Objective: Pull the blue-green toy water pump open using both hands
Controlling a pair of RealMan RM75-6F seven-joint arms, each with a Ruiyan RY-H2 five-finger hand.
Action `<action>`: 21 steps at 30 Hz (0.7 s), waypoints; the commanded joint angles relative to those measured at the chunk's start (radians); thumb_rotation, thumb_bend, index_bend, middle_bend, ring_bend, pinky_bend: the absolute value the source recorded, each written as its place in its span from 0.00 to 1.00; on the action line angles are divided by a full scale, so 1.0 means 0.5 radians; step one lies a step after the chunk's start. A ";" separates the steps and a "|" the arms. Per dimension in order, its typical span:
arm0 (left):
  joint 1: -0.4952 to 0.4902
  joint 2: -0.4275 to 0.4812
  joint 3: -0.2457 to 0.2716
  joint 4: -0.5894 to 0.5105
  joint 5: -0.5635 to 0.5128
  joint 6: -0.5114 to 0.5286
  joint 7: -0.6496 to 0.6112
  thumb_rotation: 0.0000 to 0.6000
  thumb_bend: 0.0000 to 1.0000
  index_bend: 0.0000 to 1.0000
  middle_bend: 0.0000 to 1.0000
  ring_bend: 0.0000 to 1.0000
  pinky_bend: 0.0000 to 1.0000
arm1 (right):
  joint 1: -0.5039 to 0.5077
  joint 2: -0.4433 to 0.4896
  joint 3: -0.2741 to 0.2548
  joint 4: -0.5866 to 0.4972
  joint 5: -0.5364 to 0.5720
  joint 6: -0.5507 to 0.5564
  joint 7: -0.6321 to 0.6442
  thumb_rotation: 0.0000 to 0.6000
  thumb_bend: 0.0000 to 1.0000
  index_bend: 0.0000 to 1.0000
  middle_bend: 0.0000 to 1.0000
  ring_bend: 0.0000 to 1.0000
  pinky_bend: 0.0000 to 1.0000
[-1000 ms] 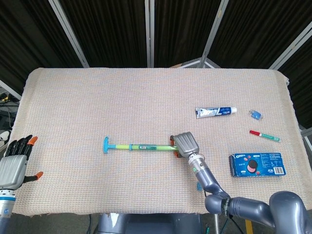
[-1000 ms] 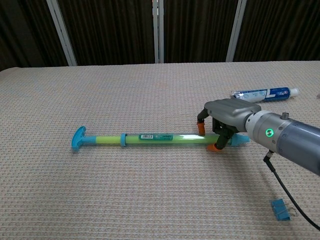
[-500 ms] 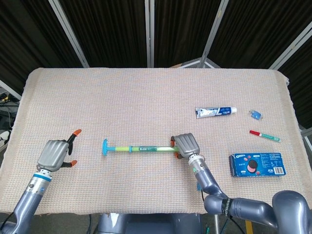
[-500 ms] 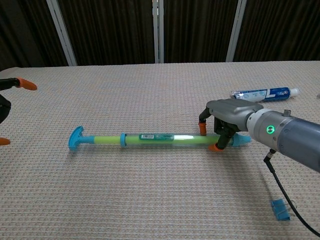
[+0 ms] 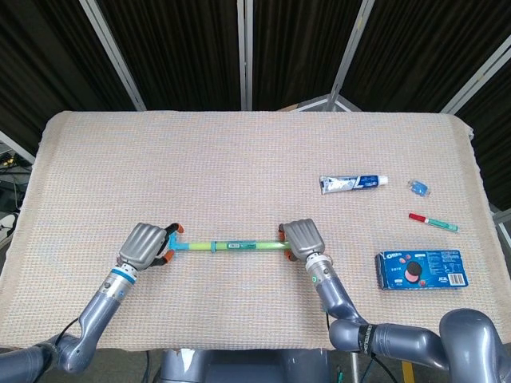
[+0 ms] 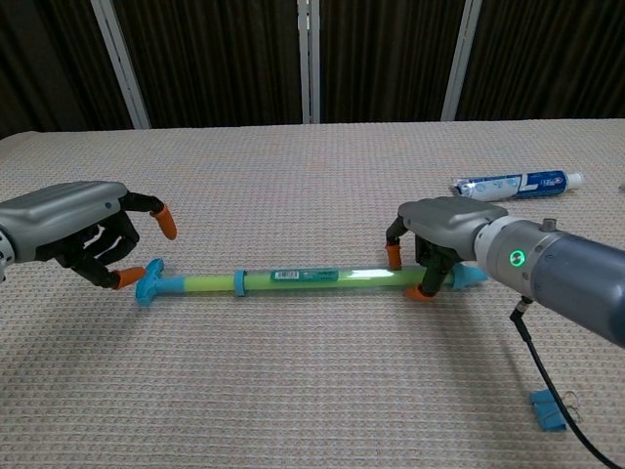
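The blue-green toy water pump [image 5: 231,244] [image 6: 293,280] lies flat across the near middle of the table, with its blue T-handle [image 6: 149,283] at the left end. My right hand [image 5: 301,238] [image 6: 444,233] grips the right end of the green tube; orange fingertips [image 6: 394,256] curl around it. At the handle end my left hand [image 5: 145,246] [image 6: 78,230] hovers with its fingers apart. One orange fingertip [image 6: 128,278] is close beside the handle; I cannot tell if it touches it. Nothing is in that hand.
At the back right lies a toothpaste tube [image 5: 353,183] [image 6: 516,183], with a small blue clip [image 5: 418,187] and a red-green pen [image 5: 433,222] further right. A blue cookie box [image 5: 421,269] sits right of my right hand. Another blue clip [image 6: 548,411] lies near the front edge.
My left hand has swung in from the far left table edge to the pump's handle end. The pump lies in about the same place. The right hand keeps its grip on the tube.
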 commanded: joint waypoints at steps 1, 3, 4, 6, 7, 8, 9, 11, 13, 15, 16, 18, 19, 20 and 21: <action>-0.031 -0.058 -0.004 0.057 -0.048 -0.034 0.002 1.00 0.40 0.35 0.82 0.78 0.99 | 0.007 -0.010 -0.007 0.003 0.002 0.013 -0.015 1.00 0.43 0.62 1.00 1.00 1.00; -0.041 -0.083 -0.003 0.084 -0.064 -0.042 -0.022 1.00 0.40 0.36 0.82 0.78 0.99 | 0.011 -0.017 -0.010 0.006 0.006 0.022 -0.023 1.00 0.43 0.62 1.00 1.00 1.00; -0.045 -0.090 -0.001 0.093 -0.070 -0.046 -0.034 1.00 0.40 0.37 0.82 0.78 0.99 | 0.013 -0.019 -0.011 0.007 0.008 0.025 -0.026 1.00 0.43 0.62 1.00 1.00 1.00; -0.052 -0.102 0.003 0.108 -0.082 -0.052 -0.052 1.00 0.40 0.38 0.82 0.78 0.99 | 0.015 -0.025 -0.015 0.012 0.012 0.031 -0.032 1.00 0.43 0.62 1.00 1.00 1.00; -0.055 -0.108 0.006 0.112 -0.090 -0.055 -0.059 1.00 0.40 0.39 0.82 0.78 0.99 | 0.016 -0.028 -0.017 0.014 0.013 0.033 -0.035 1.00 0.43 0.62 1.00 1.00 1.00; -0.057 -0.113 0.008 0.118 -0.097 -0.055 -0.060 1.00 0.40 0.39 0.82 0.78 0.99 | 0.018 -0.032 -0.018 0.018 0.013 0.034 -0.035 1.00 0.43 0.62 1.00 1.00 1.00; -0.059 -0.119 0.010 0.124 -0.103 -0.052 -0.058 1.00 0.39 0.39 0.82 0.78 0.99 | 0.020 -0.036 -0.019 0.021 0.014 0.035 -0.036 1.00 0.43 0.62 1.00 1.00 1.00; -0.061 -0.131 0.014 0.134 -0.119 -0.051 -0.055 1.00 0.39 0.39 0.82 0.78 0.99 | 0.022 -0.042 -0.022 0.025 0.015 0.036 -0.037 1.00 0.43 0.62 1.00 1.00 1.00; -0.068 -0.144 0.017 0.147 -0.143 -0.064 -0.059 1.00 0.39 0.39 0.82 0.78 0.99 | 0.024 -0.048 -0.024 0.027 0.016 0.037 -0.036 1.00 0.43 0.63 1.00 1.00 1.00; -0.076 -0.157 0.020 0.164 -0.172 -0.080 -0.061 1.00 0.39 0.39 0.82 0.78 0.99 | 0.025 -0.053 -0.027 0.029 0.014 0.039 -0.036 1.00 0.43 0.63 1.00 1.00 1.00; -0.079 -0.166 0.019 0.175 -0.187 -0.083 -0.065 1.00 0.39 0.39 0.82 0.78 0.99 | 0.026 -0.055 -0.030 0.032 0.010 0.040 -0.035 1.00 0.43 0.63 1.00 1.00 1.00; -0.084 -0.188 0.021 0.204 -0.209 -0.092 -0.077 1.00 0.40 0.40 0.82 0.78 0.99 | 0.025 -0.055 -0.038 0.041 0.007 0.039 -0.035 1.00 0.43 0.63 1.00 1.00 1.00; -0.087 -0.197 0.022 0.216 -0.216 -0.094 -0.081 1.00 0.40 0.40 0.82 0.78 0.99 | 0.025 -0.056 -0.040 0.045 0.006 0.039 -0.035 1.00 0.43 0.63 1.00 1.00 1.00; -0.090 -0.203 0.022 0.224 -0.222 -0.096 -0.085 1.00 0.40 0.40 0.82 0.78 0.99 | 0.025 -0.056 -0.040 0.047 0.005 0.039 -0.033 1.00 0.43 0.63 1.00 1.00 1.00; -0.091 -0.206 0.022 0.228 -0.226 -0.097 -0.088 1.00 0.40 0.40 0.82 0.78 0.99 | 0.025 -0.056 -0.041 0.048 0.004 0.039 -0.032 1.00 0.43 0.63 1.00 1.00 1.00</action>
